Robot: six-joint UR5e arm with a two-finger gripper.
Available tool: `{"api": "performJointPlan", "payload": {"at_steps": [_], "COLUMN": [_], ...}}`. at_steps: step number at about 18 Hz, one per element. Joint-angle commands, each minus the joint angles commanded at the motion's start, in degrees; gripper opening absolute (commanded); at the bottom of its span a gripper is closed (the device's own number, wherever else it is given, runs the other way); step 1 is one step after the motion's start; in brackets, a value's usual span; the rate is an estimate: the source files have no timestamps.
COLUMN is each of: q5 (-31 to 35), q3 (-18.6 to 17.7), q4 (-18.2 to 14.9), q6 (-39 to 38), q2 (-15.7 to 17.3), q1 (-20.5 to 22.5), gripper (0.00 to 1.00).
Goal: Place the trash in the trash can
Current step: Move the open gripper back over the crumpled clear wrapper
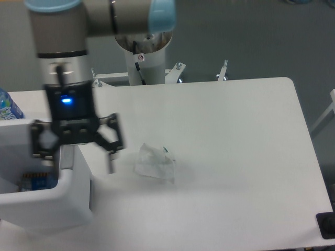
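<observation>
1. Table (pixel 235 130): white, wrapper on it.
2. Bin (pixel 47 201): at left edge, crushed bottle (pixel 34 181) inside.
3. Gripper (pixel 76 157): over bin's right rim, fingers spread wide, empty, motion-blurred.
4. Wrapper (pixel 155 163): crumpled, mid-table, just right of gripper.

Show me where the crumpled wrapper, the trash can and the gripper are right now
crumpled wrapper (pixel 155 163): fixed camera, middle of the crumpled plastic.
trash can (pixel 49 196): fixed camera, bare front rim.
gripper (pixel 75 159): fixed camera, midway between the spread fingertips.
</observation>
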Motion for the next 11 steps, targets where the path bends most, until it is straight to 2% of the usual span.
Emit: {"api": "performJointPlan", "payload": {"at_steps": [2,6,9,11], "q5": [0.3,0.4,1.8,4.2], "q3": [-4.8,-14.5,-20.2,-23.0], "q4": [0.1,-0.1,-0.2,-0.2], "q6": [4.0,18.1,29.6,32.6], "q2": [1.0,2.7,3.6,3.6], "q1": [1.8,5.1,7.0,6.9], "gripper": [1.0,1.0,1.0,1.0]}}
